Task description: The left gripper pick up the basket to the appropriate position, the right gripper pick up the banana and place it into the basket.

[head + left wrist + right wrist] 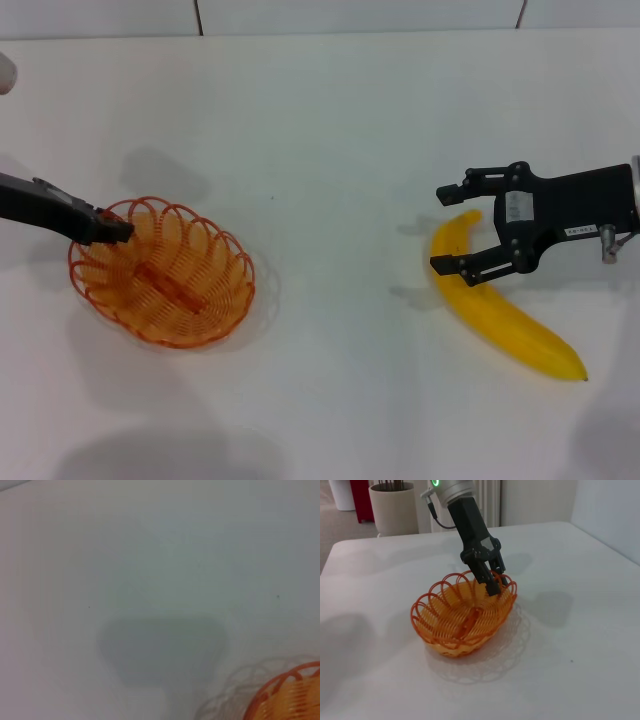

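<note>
The orange wire basket (165,275) is at the left of the white table. My left gripper (112,229) is closing on its left rim. In the right wrist view the left gripper (492,584) has the rim between its fingers and the basket (460,617) rests on the table. A bit of the basket's rim (290,695) shows in the left wrist view. The yellow banana (510,320) lies flat at the right. My right gripper (452,229) is open, its fingers on either side of the banana's upper end, apart from it.
The table's far edge (320,34) runs along the top of the head view, with a pale object (5,72) at the far left. Beyond the table stand a plant pot (392,505) and a red thing (362,500).
</note>
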Controlling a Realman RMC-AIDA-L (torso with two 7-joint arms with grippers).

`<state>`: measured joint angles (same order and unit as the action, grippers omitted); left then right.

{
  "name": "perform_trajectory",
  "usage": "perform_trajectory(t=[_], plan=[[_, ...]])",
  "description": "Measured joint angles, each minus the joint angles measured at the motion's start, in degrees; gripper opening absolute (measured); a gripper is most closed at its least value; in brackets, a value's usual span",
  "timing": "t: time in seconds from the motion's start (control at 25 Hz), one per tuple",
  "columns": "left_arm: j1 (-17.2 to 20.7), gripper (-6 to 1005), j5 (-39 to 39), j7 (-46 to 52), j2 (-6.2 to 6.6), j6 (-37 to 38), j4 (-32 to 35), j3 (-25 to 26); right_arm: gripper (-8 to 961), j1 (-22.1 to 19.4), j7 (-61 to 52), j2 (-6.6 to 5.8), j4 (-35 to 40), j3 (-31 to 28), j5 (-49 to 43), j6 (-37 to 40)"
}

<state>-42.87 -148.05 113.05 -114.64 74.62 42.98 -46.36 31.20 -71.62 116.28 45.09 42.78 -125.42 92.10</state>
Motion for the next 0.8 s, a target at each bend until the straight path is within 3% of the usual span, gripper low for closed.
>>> perform_trajectory(t=[0.24,0.52,0.8], plan=[[0.1,324,0.0,-1.6,0.1,0.0,0.2,0.0,905,0.0,-0.1,0.0,0.0,0.1,0.0,0.0],[0.2,113,0.0,-1.6,-0.04,0.7,1.1,-0.6,905,-0.1,-0.5,0.0,0.0,0.0,0.0,-0.1],[2.4,73,2.8,-1.6,-1.47,7.9,11.1,-0.4,904,-0.3,-0.5,0.0,0.0,0.0,0.0,-0.1]])
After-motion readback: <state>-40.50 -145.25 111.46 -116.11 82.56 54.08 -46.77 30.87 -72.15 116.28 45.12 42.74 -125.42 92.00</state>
